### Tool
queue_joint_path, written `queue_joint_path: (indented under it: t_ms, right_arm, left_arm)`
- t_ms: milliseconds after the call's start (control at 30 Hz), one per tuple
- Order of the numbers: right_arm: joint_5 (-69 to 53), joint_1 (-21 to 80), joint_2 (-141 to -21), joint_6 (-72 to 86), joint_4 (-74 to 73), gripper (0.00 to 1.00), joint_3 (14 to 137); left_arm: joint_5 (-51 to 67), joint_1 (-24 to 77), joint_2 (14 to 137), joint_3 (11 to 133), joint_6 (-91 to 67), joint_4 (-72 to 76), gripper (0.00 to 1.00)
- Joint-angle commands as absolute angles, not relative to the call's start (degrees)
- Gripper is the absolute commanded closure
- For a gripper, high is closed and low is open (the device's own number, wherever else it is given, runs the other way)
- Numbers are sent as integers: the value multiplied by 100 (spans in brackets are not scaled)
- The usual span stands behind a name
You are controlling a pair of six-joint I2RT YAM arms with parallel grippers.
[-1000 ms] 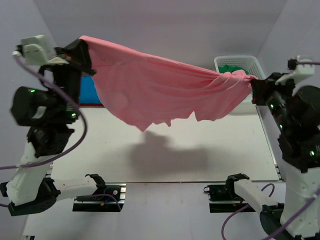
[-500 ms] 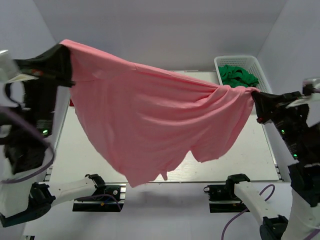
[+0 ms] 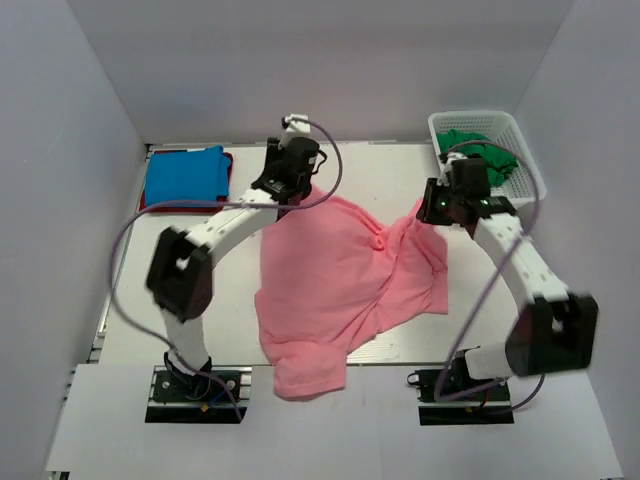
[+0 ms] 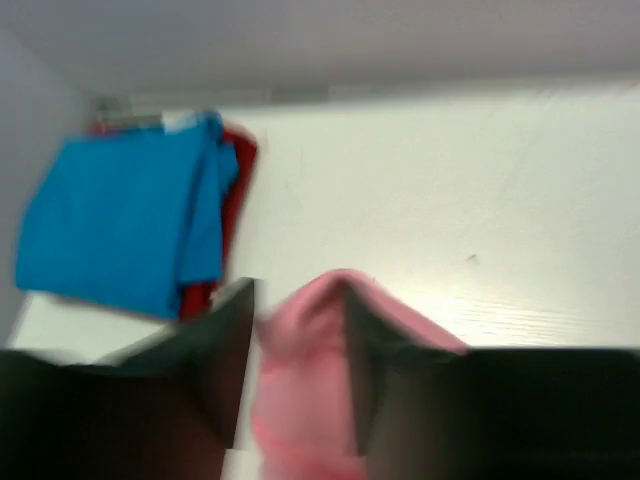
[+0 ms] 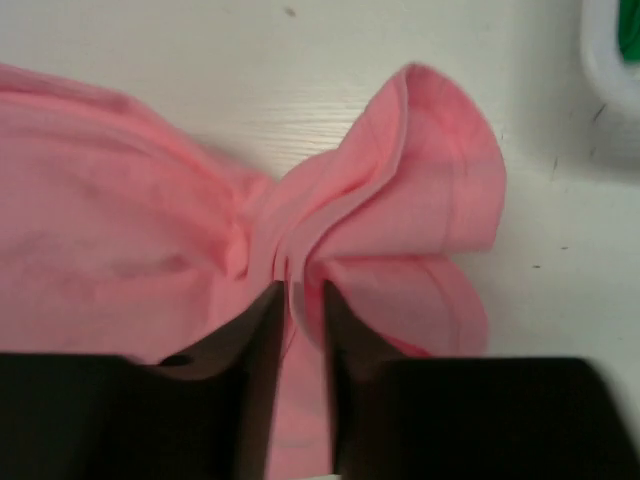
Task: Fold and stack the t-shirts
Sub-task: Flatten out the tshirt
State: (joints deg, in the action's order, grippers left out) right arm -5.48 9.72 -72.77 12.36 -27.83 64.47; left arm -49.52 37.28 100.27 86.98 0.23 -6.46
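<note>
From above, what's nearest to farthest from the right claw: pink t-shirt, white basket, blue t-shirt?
1. pink t-shirt, touching the right claw.
2. white basket, back right corner.
3. blue t-shirt, far left.

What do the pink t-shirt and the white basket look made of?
Pink t-shirt: soft matte cloth, likely a thin cotton-like knit; it lies limp, wrinkles and bunches into folds. Basket: rigid white plastic by the look, smooth; its thin lattice walls hold their shape.
</note>
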Motion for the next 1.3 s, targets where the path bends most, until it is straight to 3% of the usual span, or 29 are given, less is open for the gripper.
queue_joint_path:
  t_ms: [0, 33, 100, 133, 200, 400, 467, 533, 767, 1033, 1267]
  right_arm:
    - [-28, 932, -8587, 967, -2256, 65, 6898]
    - [148, 923, -8865, 854, -2450, 58, 7595]
    - [308, 949, -9410, 800, -3019, 48, 7988]
    - [308, 949, -9578, 800, -3084, 32, 8189]
    - [255, 949, -9554, 853, -3138, 11, 8157]
    - [361, 958, -8781, 1230, -3190, 9, 7059]
    - [62, 958, -8552, 1344, -3260, 9, 6700]
    - [-330, 967, -8308, 1388, -3261, 9, 6314]
    - [-1072, 958, -8147, 1599, -2822, 9, 5476]
    - [-1206, 993, -8840, 1740, -2382, 9, 5370]
    - [-967, 1099, -9843, 1758, -2048, 9, 6027]
  left_arm:
    - [-4809, 3051, 10895, 9454, -1001, -1553, 40]
    - [-4625, 2884, 11238, 9831, -1306, -1904, 21]
    - [-4492, 2821, 11775, 10948, -1581, -2863, 1]
    - [-4404, 2769, 12056, 11151, -1634, -2978, 1]
    - [-4342, 2769, 12059, 11137, -1635, -2831, 1]
    - [-3350, 2829, 11111, 9943, -1846, -2848, 1]
    - [-3113, 2944, 10882, 9336, -2012, -2848, 1]
    - [-2115, 2944, 10688, 8896, -2266, -3040, 1]
    - [-1081, 2944, 10354, 7560, -2636, -2787, 1]
    - [-888, 2786, 11222, 7682, -2821, -2839, 1]
    - [-1676, 2611, 12066, 8567, -2873, -2900, 1]
